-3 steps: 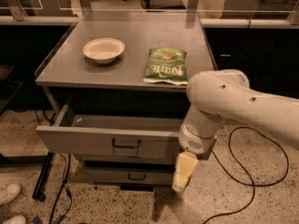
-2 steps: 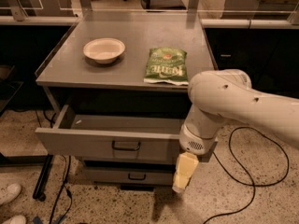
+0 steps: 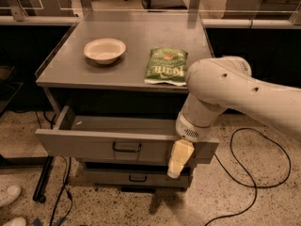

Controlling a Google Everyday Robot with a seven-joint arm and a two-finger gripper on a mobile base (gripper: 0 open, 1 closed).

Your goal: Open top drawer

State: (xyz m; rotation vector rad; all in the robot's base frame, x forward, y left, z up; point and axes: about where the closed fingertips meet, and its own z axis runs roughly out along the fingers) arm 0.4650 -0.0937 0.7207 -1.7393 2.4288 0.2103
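The top drawer point(image 3: 84, 145) is the wide grey one just under the table top. It stands pulled out, its inside showing, with a small black handle point(image 3: 126, 148) at the centre of its front. My gripper point(image 3: 178, 163) is pale yellow and hangs below the white arm point(image 3: 221, 88). It sits against the right end of the drawer front, well right of the handle, and holds nothing I can see.
A narrower grey drawer point(image 3: 136, 177) sits shut below. On the grey table top point(image 3: 136, 32) are a white bowl point(image 3: 104, 50) and a green snack bag point(image 3: 166, 66). A black cable point(image 3: 256, 173) loops on the floor at right. A white shoe point(image 3: 9, 194) is at the lower left.
The arm and gripper have shifted slightly up and to the left. The drawer stays pulled out about the same amount.
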